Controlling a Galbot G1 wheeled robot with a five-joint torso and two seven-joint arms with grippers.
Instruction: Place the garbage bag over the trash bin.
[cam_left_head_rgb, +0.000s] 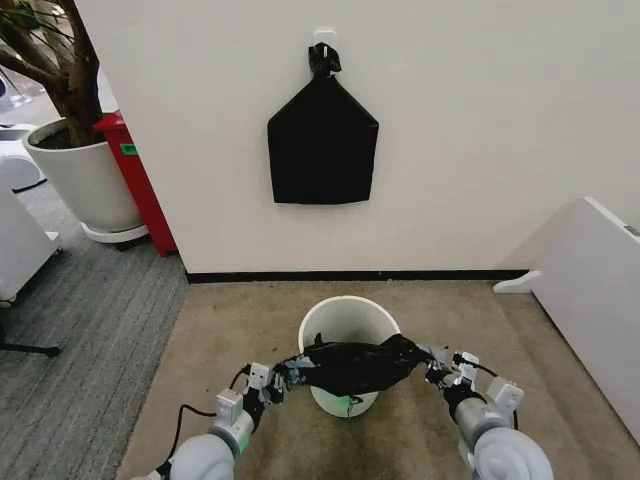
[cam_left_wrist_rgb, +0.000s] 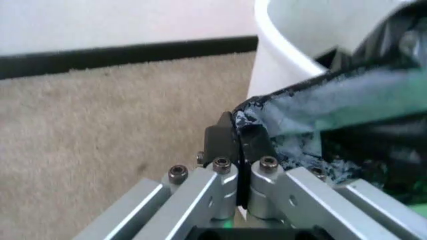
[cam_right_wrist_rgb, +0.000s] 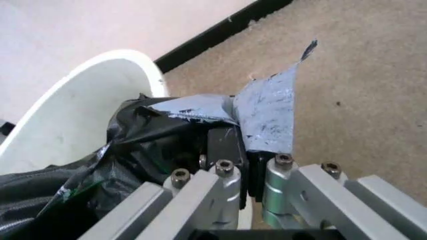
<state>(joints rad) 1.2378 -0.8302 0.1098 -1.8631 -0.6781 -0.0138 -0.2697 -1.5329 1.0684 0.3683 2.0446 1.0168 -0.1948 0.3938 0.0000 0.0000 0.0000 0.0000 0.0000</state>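
Tan carpet by a white wall, trash bin (cam_left_head_rgb: 349, 322) standing on it, garbage bag (cam_left_head_rgb: 358, 365) stretched across its near rim, left gripper (cam_left_head_rgb: 285, 377) and right gripper (cam_left_head_rgb: 432, 366) each pinching one end.

Garbage bag (cam_left_head_rgb: 352, 366) stretched across the frame's lower centre hides the near rim of the trash bin (cam_left_head_rgb: 349, 322). Potted tree (cam_left_head_rgb: 55, 60), upper left, is cropped by the frame edge. Bag is blurred in the left wrist view.

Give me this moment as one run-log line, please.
left gripper: shut on garbage bag | right gripper: shut on garbage bag | bag stretched across near rim of trash bin
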